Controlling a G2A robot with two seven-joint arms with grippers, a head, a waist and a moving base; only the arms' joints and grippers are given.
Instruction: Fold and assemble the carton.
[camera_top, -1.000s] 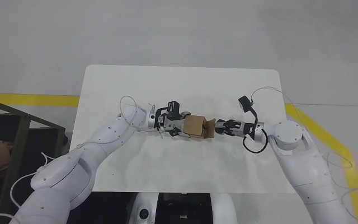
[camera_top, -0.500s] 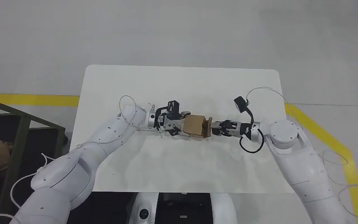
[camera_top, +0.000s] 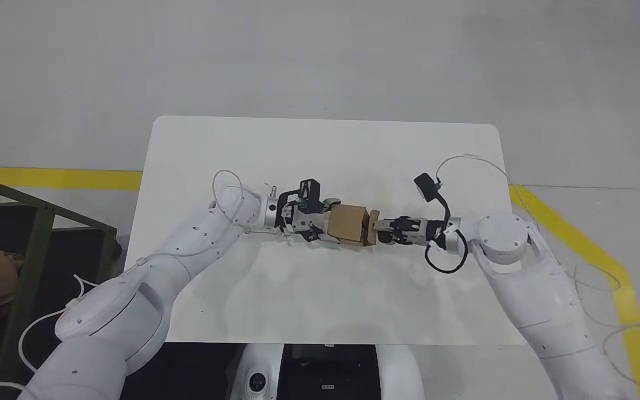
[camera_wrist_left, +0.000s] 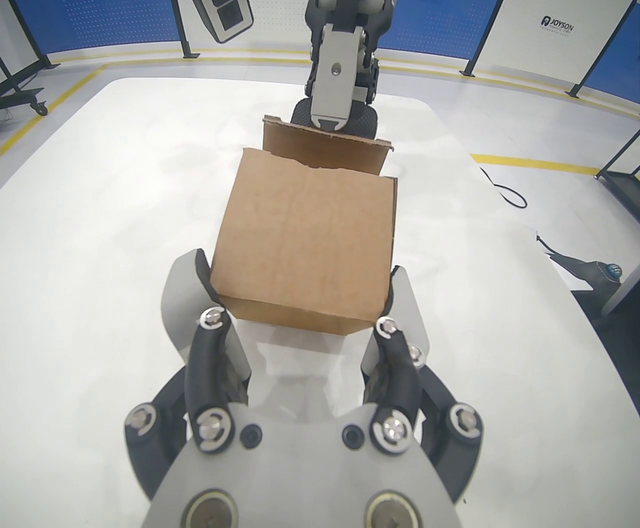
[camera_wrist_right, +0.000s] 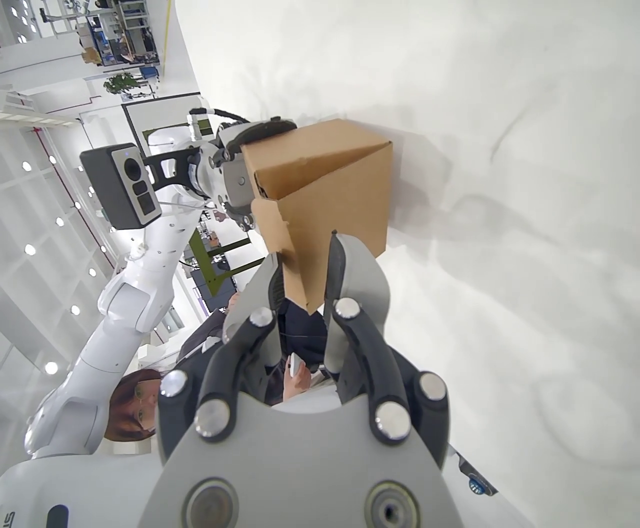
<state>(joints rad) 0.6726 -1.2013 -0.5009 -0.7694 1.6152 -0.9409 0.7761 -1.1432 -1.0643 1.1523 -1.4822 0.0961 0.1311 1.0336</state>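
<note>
Above the middle of the table (camera_top: 200, 160), at the centre of the top view, the carton (camera_top: 347, 223) lies between my two arms. What has changed in the past second is at its right-of-frame end. My right pincer (camera_top: 381, 232) has come in toward the box. The end flap (camera_wrist_right: 325, 210), which stood splayed outward a second ago, is now swung in almost against the open end. I judge this fold to be most of the way done, but a wedge of gap remains in the right wrist view, so the end is not closed yet. The right pincer's fingers are drawn close but still a little apart, pushing on the flap without pinching it. My left pincer (camera_wrist_left: 299, 280) has not shifted. It clamps the carton's opposite end, one finger on each side wall, and I take it to be bracing the box against the push.

The carton is held up off the table with one broad brown face up. Its long axis, as far as I can judge, runs from one pincer to the other, left to right across the top view and dipping slightly toward the lower right. The open end with the flap points to the right of the frame, at my right pincer. The other end points left, into my left pincer.
</note>
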